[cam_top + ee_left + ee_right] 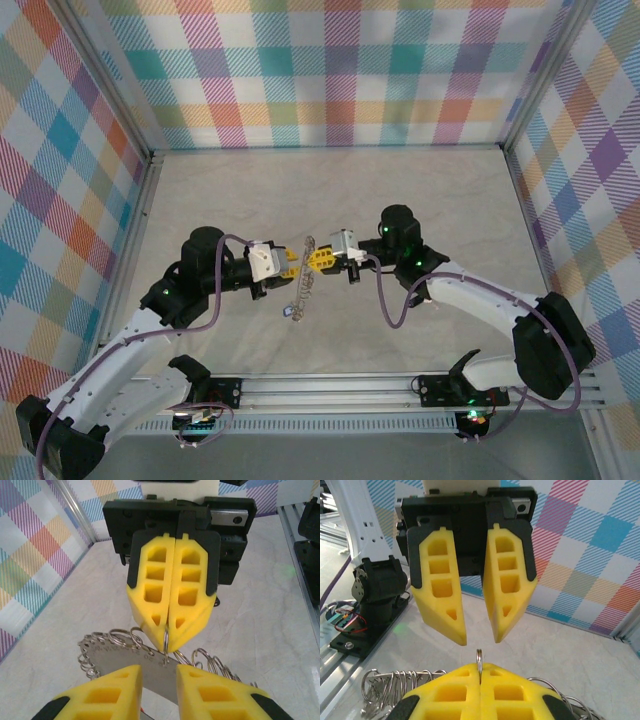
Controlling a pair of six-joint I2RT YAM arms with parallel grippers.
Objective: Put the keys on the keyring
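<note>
Where the pale stone-patterned table [330, 190] runs out to the plaid walls [330, 70] at nine, twelve and three o'clock, bare floor lies on every side of me, widest toward twelve. At six the metal rail [400, 385] carrying my two bases closes the near edge. My two arms meet over the table's centre, wrists facing each other.

My right claw [321, 260] is pressed together, its two yellow fingers [150, 595] flush. They pinch the keyring [479, 656] by its thin rim, so it stands edge-on out of the tips. My left claw [289, 262], at nine o'clock of the ring, has its two fingers [440, 585] parted with nothing between them, just short of the ring.

Small wire loops run from the ring both toward twelve and toward six. A flat silvery plate [125, 660] shows among the loops beneath my left fingertips. The keys I cannot pick out at this size.
</note>
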